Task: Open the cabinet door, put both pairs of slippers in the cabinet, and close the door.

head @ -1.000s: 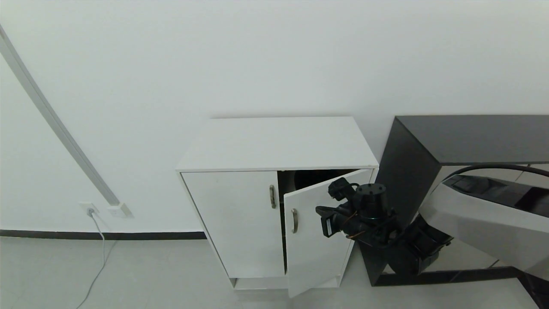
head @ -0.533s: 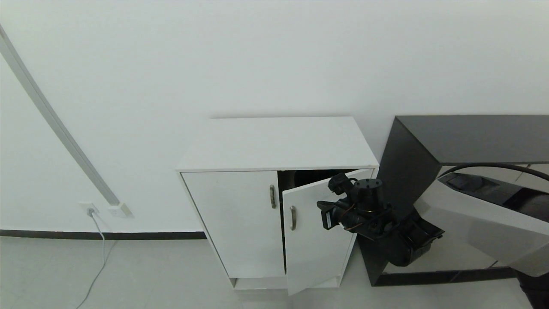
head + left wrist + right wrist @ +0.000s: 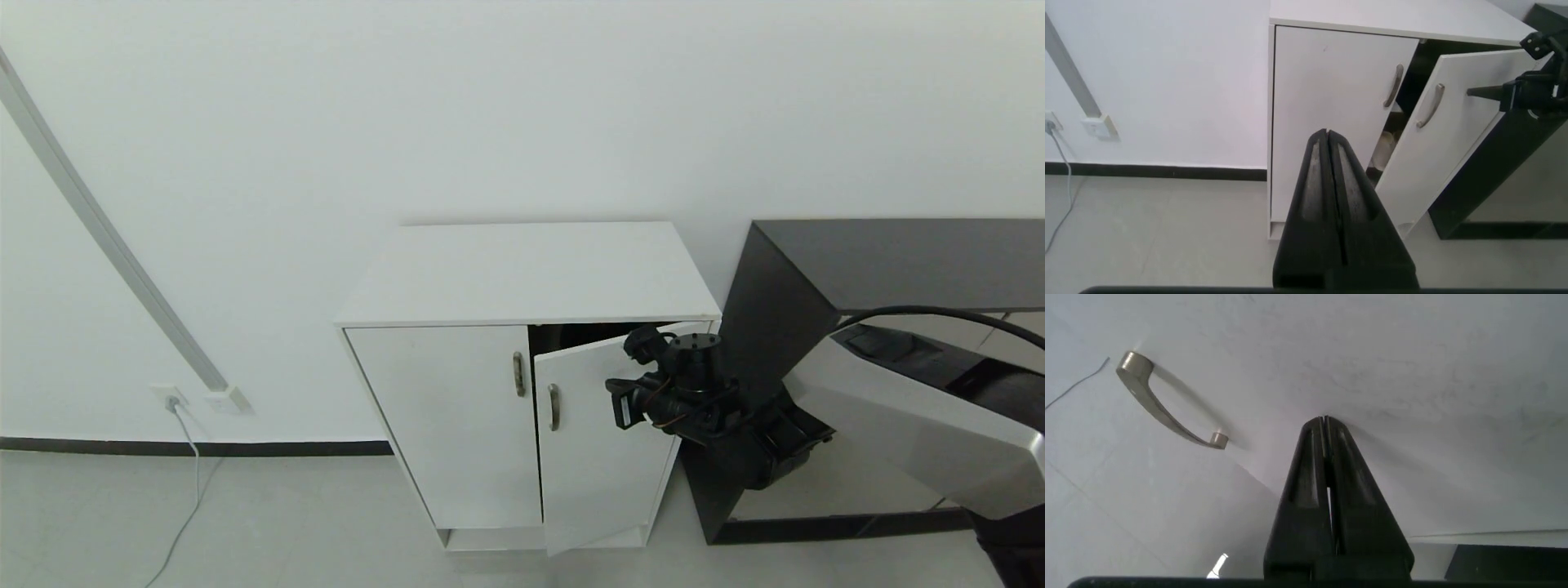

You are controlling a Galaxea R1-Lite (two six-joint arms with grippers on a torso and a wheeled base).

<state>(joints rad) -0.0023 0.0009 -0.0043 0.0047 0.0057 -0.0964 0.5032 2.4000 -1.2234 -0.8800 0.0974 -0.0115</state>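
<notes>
Head view, cabinet [image 3: 522, 273]: white, against the wall, with a black unit [image 3: 816, 269] just beside it on the right.
Head view, left door [image 3: 445, 425]: shut flat, its metal handle [image 3: 518, 374] upright near the inner edge.
Head view, right door [image 3: 600, 474]: ajar, its free edge swung out a little, with a dark gap along the top and at the middle seam.
Head view, door handle [image 3: 553, 407]: upright on the right door, near its free edge.
Head view, right gripper [image 3: 616, 404]: at handle height, fingertips against the right door's outer face, between the handle and the hinge side.
Head view, wall socket [image 3: 171, 400]: low on the wall, well left of the cabinet, with a cable [image 3: 192, 490] hanging to the floor.
Left wrist view, left gripper [image 3: 1327, 135]: fingers clenched together with nothing between them, in front of the cabinet and apart from it.
Left wrist view, pale shape [image 3: 1384, 147]: inside the gap behind the right door; I cannot tell what it is.
Right wrist view, right gripper: fingers pressed together and empty, tips touching the white door face, with the door handle off to one side.
</notes>
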